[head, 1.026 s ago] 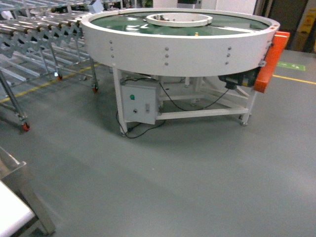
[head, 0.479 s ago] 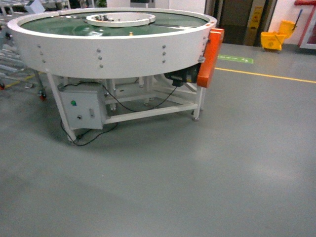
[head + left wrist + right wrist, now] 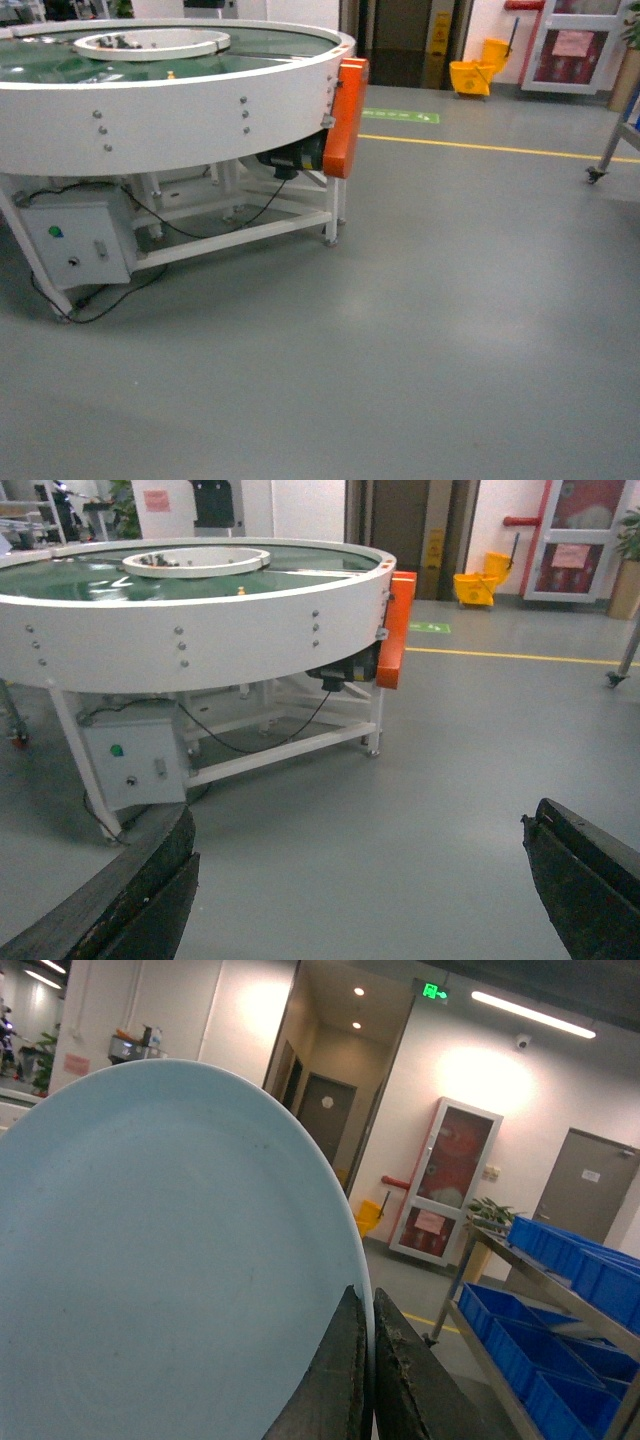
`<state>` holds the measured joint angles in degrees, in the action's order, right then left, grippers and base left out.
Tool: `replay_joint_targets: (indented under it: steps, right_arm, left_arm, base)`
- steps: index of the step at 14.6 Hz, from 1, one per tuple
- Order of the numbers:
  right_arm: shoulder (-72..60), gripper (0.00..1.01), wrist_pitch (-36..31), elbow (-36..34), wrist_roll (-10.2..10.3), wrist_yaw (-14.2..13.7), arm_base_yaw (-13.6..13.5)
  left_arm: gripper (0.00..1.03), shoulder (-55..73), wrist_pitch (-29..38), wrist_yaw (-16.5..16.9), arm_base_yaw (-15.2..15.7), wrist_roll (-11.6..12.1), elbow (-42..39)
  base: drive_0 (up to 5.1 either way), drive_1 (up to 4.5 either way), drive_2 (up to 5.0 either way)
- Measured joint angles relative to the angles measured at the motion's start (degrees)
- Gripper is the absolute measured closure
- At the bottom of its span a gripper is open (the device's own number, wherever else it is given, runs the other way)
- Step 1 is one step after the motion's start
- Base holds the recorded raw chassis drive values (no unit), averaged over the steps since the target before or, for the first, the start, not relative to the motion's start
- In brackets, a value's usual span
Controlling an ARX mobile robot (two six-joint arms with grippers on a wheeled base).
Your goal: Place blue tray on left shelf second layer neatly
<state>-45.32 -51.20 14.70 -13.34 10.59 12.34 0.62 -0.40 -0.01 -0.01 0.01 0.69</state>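
A pale blue round tray fills the left of the right wrist view, standing on edge. My right gripper is shut on its rim, one dark finger on each face. In the left wrist view my left gripper is open, its fingers wide apart over bare grey floor, holding nothing. A stainless-steel rack with blue crates on its levels stands at the right of the right wrist view; I cannot tell whether it is the left shelf. Neither gripper shows in the head view.
A large round white conveyor table with an orange guard and a grey control box stands at the left. A yellow mop bucket is by the far wall. A steel leg on a caster is at the right edge.
The head view has swung to the right: the round table slid left, the roller conveyor left the frame, and the mop bucket and the caster leg came into view.
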Motion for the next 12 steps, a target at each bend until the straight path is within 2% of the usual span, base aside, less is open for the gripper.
replay_joint_targets:
  steps: [12]
  right_arm:
    - [-0.20, 0.99, -0.02, 0.00, 0.00, 0.00, 0.02]
  left_arm:
    - [0.05, 0.00, 0.07, 0.00, 0.00, 0.00, 0.00]
  base:
    - [-1.8, 2.23, -5.7]
